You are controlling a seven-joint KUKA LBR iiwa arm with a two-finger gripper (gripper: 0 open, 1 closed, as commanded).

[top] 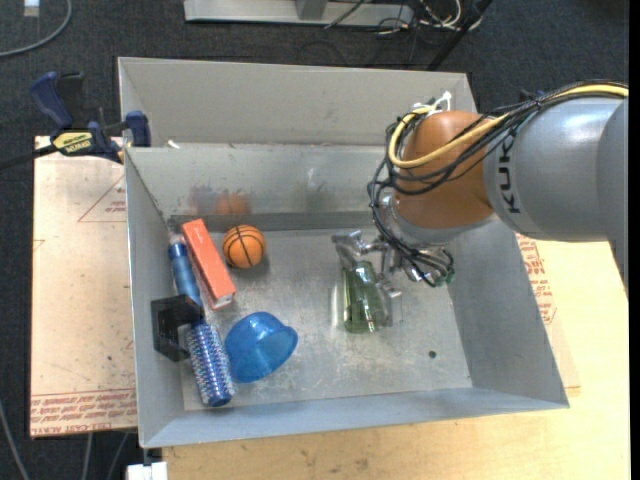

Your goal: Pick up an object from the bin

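Camera view: the gripper (366,271) sits low over the middle of the bin (300,183) floor, right above a green translucent thing (358,314); a sensible target, I judge, since that piece lies alone, well apart from the clutter on the left; whether the jaws are released or clenched I cannot tell, as the wrist crowds the spot. Green thing: slim, oblong, glassy, lying flat on the metal, long axis running front to back; probably slick to grip. On the left lie a small orange ball (244,246), an orange box (208,263), a blue cup (262,346) and a bristly blue roller (210,366), all close together.
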